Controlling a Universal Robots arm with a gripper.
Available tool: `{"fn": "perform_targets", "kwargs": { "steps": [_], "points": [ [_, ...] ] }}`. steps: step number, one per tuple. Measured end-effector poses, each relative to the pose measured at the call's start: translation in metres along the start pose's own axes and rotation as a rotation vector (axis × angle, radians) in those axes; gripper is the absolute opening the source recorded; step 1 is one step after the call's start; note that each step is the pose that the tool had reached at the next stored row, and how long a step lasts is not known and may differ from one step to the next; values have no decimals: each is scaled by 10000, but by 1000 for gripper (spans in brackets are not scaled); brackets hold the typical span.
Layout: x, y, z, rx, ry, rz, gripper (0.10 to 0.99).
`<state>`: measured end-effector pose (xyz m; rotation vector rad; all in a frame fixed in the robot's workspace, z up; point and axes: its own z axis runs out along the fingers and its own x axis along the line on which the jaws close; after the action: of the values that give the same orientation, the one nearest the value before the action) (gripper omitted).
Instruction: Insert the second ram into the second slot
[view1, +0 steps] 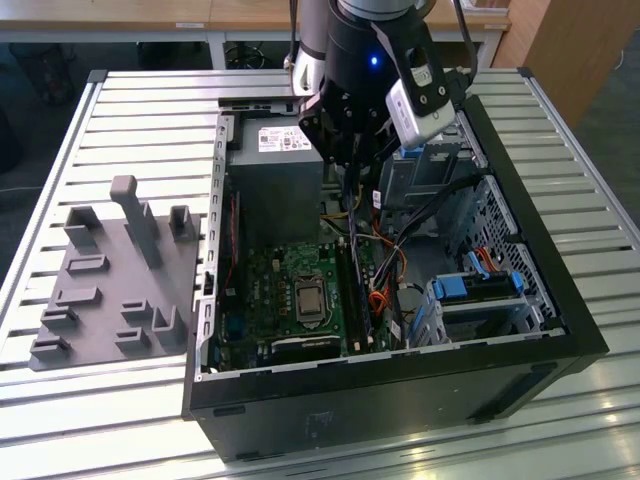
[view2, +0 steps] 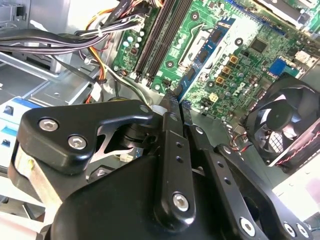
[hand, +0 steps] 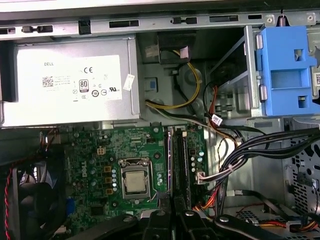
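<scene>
Gripper (view2: 172, 106), pinched closed, poised just above memory slots (hand: 180, 160) inside open computer case (view1: 560, 330) on bench (view1: 130, 120). Cannot tell whether second ram is seated; insertion judged unfinished.

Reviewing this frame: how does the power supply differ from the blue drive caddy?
The power supply is a grey metal box carrying a large white label; the drive caddy is bright blue plastic with cut-outs. In the first wrist view the power supply spans far more width than the drive caddy. Both sit inside the open computer case, along the same wall.
</scene>
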<state>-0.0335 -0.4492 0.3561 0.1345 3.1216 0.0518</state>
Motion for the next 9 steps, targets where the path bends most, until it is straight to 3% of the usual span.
{"fn": "perform_targets", "kwargs": {
  "steps": [5,9],
  "points": [
    [-1,-10,3,2,2,-51,137],
    [-1,-11,7,-5,16,-451,137]
  ]
}}
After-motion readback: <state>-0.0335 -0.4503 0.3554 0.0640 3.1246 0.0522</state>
